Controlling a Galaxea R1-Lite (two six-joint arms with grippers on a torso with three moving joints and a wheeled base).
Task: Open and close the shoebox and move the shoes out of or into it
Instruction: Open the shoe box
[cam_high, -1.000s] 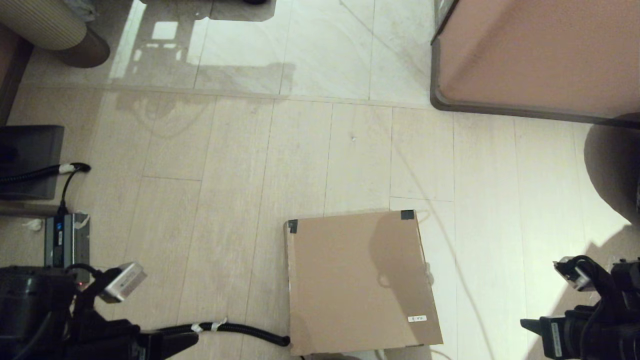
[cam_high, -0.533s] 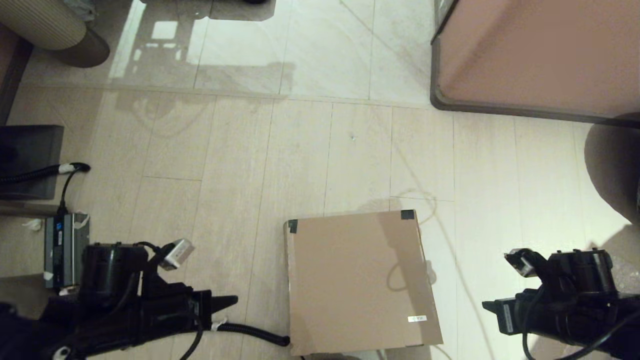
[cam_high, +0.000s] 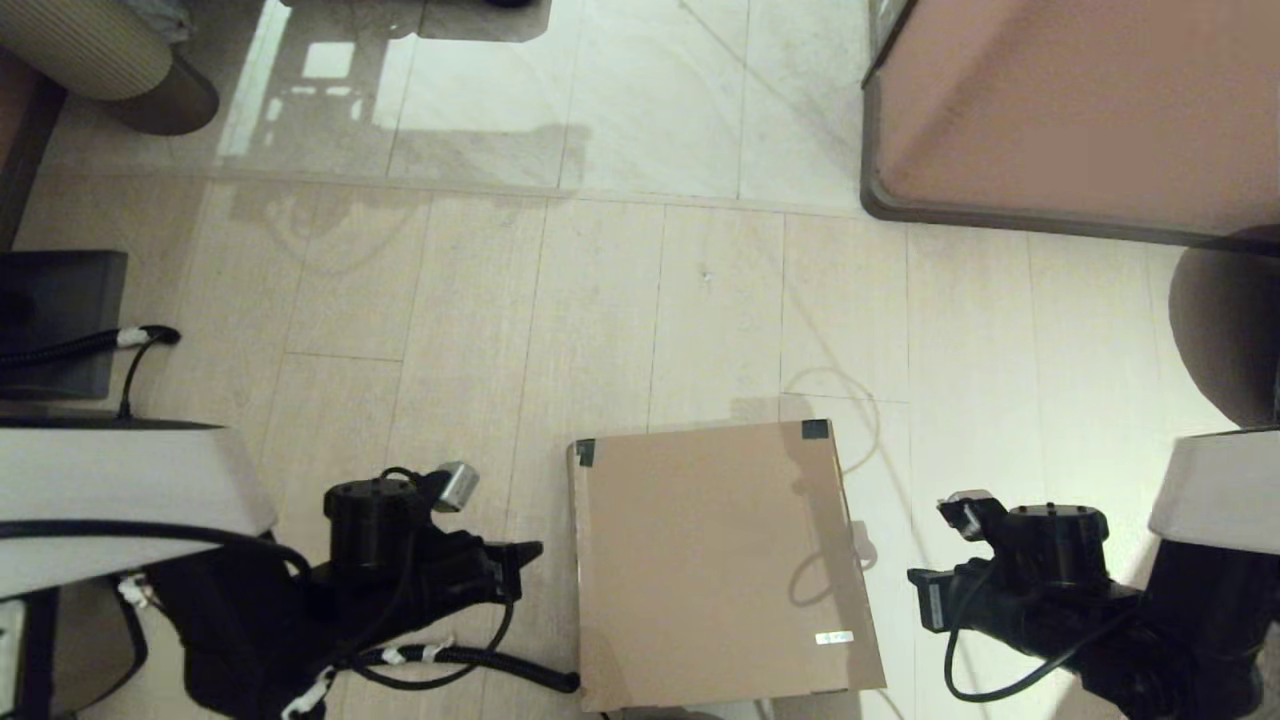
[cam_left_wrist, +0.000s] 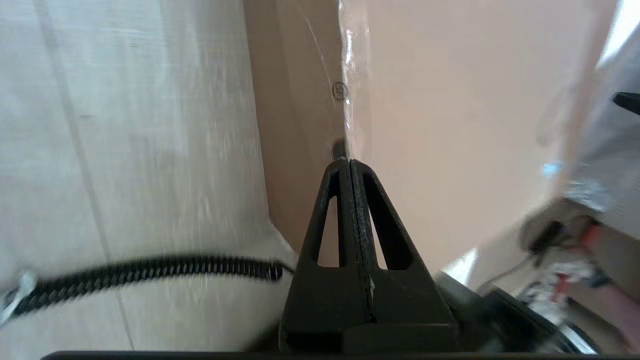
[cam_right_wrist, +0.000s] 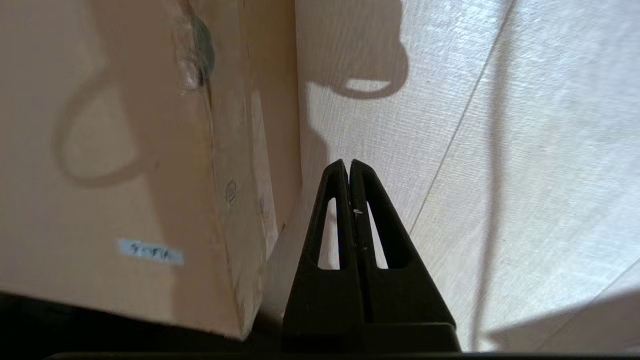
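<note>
The shoebox (cam_high: 715, 565) stands closed on the floor, a plain brown box with dark tape at its two far lid corners and a small white sticker (cam_high: 834, 637) near its right front. No shoes show in any view. My left gripper (cam_high: 535, 548) is shut and empty, its tip a short way from the box's left side. In the left wrist view the left gripper (cam_left_wrist: 348, 161) points at the lid's edge on the shoebox (cam_left_wrist: 450, 125). My right gripper (cam_high: 915, 585) is also shut and empty, just right of the box. The right wrist view shows the right gripper (cam_right_wrist: 348, 162) over bare floor beside the shoebox (cam_right_wrist: 100, 150).
A large pinkish-brown, dark-rimmed furniture block (cam_high: 1080, 110) fills the far right. A black corrugated cable (cam_high: 470, 660) lies on the floor up to the box's near left corner. A dark box (cam_high: 60, 320) sits at the left edge, with a ribbed beige object (cam_high: 90, 50) at the far left.
Both arms have swung inward from the picture's lower corners toward the shoebox, the left gripper nearing its left side and the right gripper its right side. The box has not moved.
</note>
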